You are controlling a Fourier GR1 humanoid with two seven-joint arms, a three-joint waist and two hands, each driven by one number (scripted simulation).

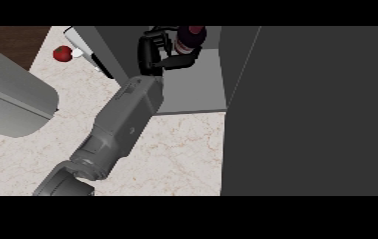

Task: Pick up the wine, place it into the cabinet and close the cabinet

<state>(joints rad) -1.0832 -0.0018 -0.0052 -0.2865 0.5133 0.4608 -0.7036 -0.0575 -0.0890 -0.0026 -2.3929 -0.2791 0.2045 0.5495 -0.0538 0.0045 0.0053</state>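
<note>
The wine bottle [192, 36], dark red with a pale band, is at the back of the open cabinet, above its light grey floor [199, 85]. My left hand [156, 50] reaches in from the lower left, and its black fingers and thumb curl round the bottle and hide much of it. The grey forearm [122, 120] crosses the counter towards the cabinet's front edge. At the right, the wide dark cabinet door [310, 108] stands open. My right hand does not show.
A red apple [63, 53] lies on the marble counter [177, 153] at the far left, next to a small white item. A thin white-edged panel [92, 55] stands left of the cabinet's side wall. A large grey rounded object [22, 103] fills the left edge.
</note>
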